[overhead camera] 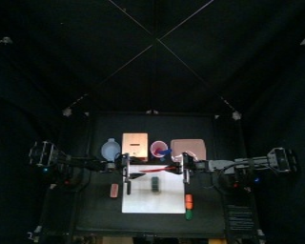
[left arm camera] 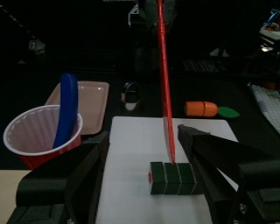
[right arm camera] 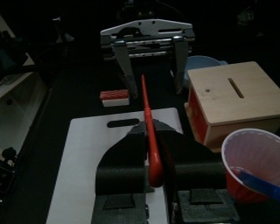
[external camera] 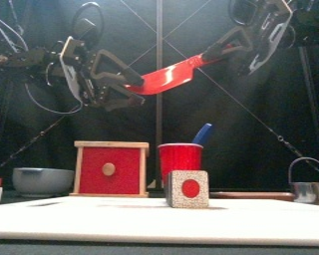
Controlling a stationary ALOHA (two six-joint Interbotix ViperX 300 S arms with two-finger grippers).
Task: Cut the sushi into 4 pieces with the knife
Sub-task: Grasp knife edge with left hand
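High over the table, the red knife (external camera: 169, 74) hangs in the air between the two arms. The right gripper (right arm camera: 156, 157) looks pinched tight on one end of it. The jaws of the left gripper (external camera: 123, 90) seem to stand apart around the other end, not squeezing it. The sushi (external camera: 189, 187) sits down low on the white board (left arm camera: 130, 140), just in front of the red cup (external camera: 179, 159) with the blue knife (external camera: 202, 132) in it. It looks like one whole roll, so I think no cut is made yet. Lots could go wrong from here. Only one gripper seems to hold the red knife, so it could slip or twist and fall a long way. Nothing holds the sushi, so a hard push might slide it or tip it over. The red knife could also bump the cup on the way down, because the cup is so close.
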